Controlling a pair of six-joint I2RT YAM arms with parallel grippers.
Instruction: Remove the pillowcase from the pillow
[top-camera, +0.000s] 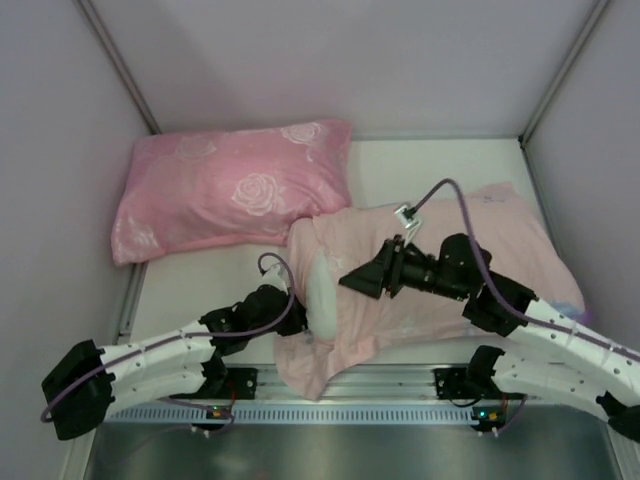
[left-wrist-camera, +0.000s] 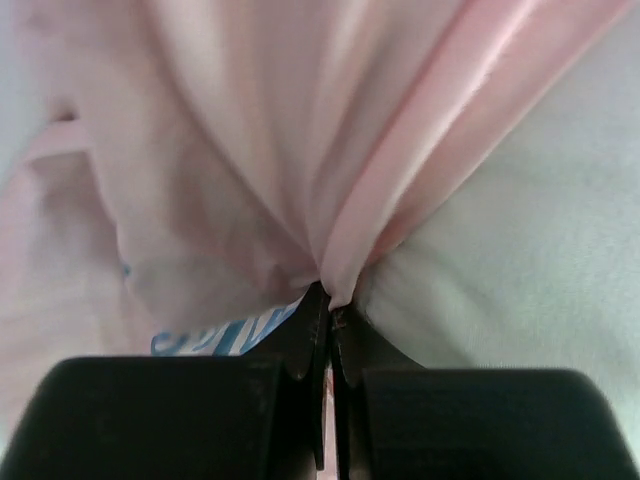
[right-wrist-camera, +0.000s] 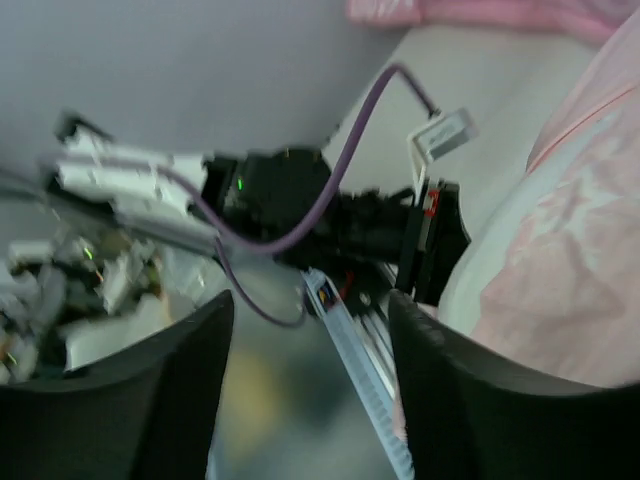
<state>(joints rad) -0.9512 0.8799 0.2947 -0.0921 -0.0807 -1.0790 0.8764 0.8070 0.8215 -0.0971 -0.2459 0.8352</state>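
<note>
Pillowcase: the pillowcase (top-camera: 440, 250) is lying across the right half of the bench (top-camera: 430, 165). Its pale pink inner side is facing up and a sliver of purple is showing at its far right edge.
Pillow: the white pillow (top-camera: 322, 290) is bulging out of the case's open mouth at the left end.
Long axis: it is running left to right across the bench. The mouth is facing the left arm's side and the closed end is lying toward the right wall.
Left fingers: the left fingers (left-wrist-camera: 300, 345) are pressing together on a gathered fold of the case's hem. The white pillow is lying just beside them, and a patch of blue print is peeking from under the fabric.
Right fingers: the right fingers (right-wrist-camera: 150, 400) are standing apart with nothing between them. They are hovering above the case near its mouth and pointing leftward.
Nearer arm: both are working at the mouth end, and only the left is gripping cloth.
Coming move, as a judgement: the hem probably needs drawing rightward along the long axis, so the right fingers are likely heading for a hold on the exposed pillow or the hem.
Bystander: the rose-patterned pink pillow (top-camera: 230, 190) is lying at the back left, with its corner just beside the case.
</note>
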